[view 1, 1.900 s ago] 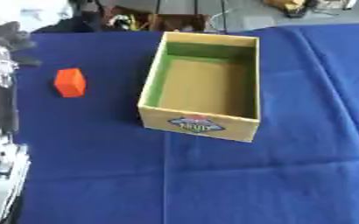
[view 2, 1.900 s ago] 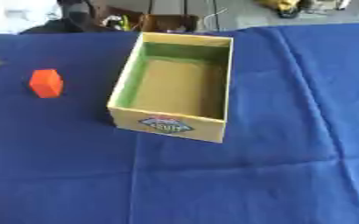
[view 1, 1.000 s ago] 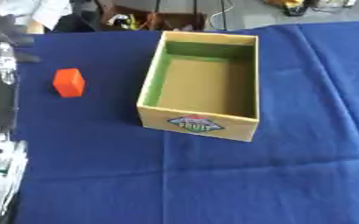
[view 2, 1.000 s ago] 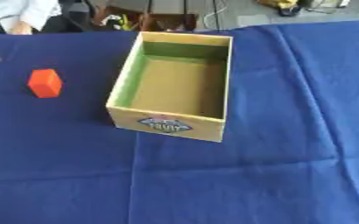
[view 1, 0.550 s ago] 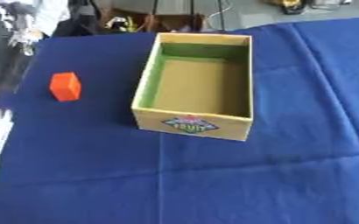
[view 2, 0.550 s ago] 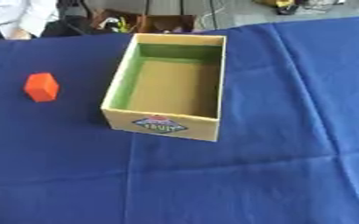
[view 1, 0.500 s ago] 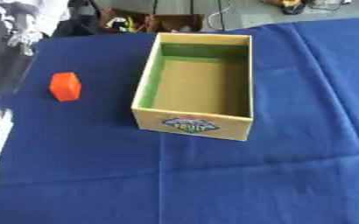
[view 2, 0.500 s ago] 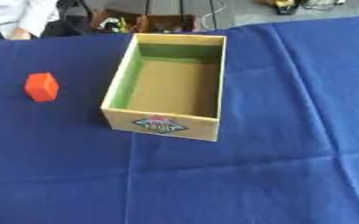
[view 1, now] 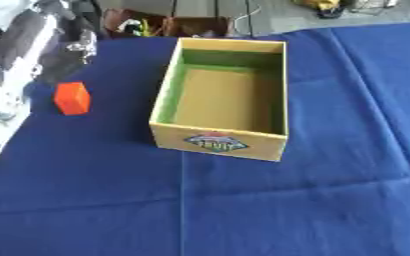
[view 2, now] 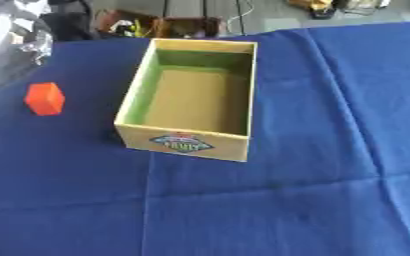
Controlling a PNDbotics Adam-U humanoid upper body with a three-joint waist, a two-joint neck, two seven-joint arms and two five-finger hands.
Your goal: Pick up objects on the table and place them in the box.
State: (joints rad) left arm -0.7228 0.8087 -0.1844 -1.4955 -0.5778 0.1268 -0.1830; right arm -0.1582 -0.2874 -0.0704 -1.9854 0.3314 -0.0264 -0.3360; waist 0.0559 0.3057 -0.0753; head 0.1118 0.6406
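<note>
So the small orange block (view 1: 72,98) sits on the blue-clothed table (view 1: 243,200), left of the empty cardboard box (view 1: 222,142). I'd bring my left robot hand (view 1: 33,47) straight down. It's too blurry to tell its fingers.

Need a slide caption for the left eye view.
Empty cardboard box on blue cloth; orange block sits apart at its left.

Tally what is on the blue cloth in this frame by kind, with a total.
Orange block: 1, on the cloth to the left of the box, outside it
Cardboard box: 1, open-topped, green inner walls, nothing visible inside
Total: 2
The robot's left arm shows blurred at the upper left; its hand cannot be made out.
</note>
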